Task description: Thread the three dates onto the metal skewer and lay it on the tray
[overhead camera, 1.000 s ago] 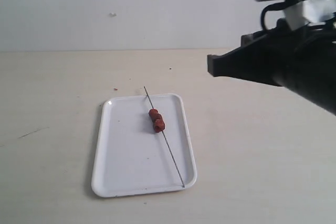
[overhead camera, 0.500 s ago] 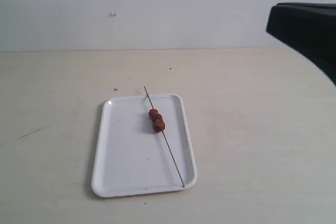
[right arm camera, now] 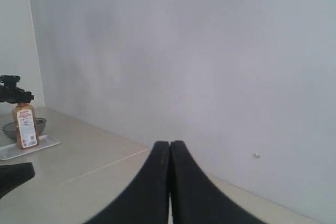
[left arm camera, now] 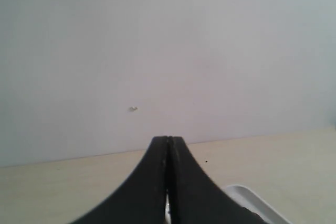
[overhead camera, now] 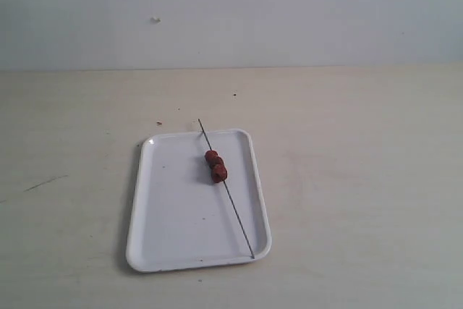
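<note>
While left gripper (left arm camera: 168, 148) and right gripper (right arm camera: 169, 150) are clenched, three wrinkled reddish-brown dates (overhead camera: 215, 166) sit on the thin grey metal skewer (overhead camera: 236, 215).
It crosses the white rectangular tray (overhead camera: 173, 215) from 12 to 5 o'clock.

Exterior view, for you: a pale beige table (overhead camera: 362, 179) fills the lower two thirds, with a plain grey-white wall (overhead camera: 289, 12) above it. A small pale mark (overhead camera: 155, 19) sits on the wall, upper left of frame. On the tabletop you have a dark speck (overhead camera: 234, 95) just above centre, a reddish speck (overhead camera: 159, 123) left of centre, and a faint dark scratch (overhead camera: 45, 182) near the left edge.

Right wrist view: an amber bottle (right arm camera: 25, 127) with a printed label and black top stands on a flat white platter (right arm camera: 47, 141). A grey bowl (right arm camera: 41, 125) is just behind the bottle; contact unclear.
</note>
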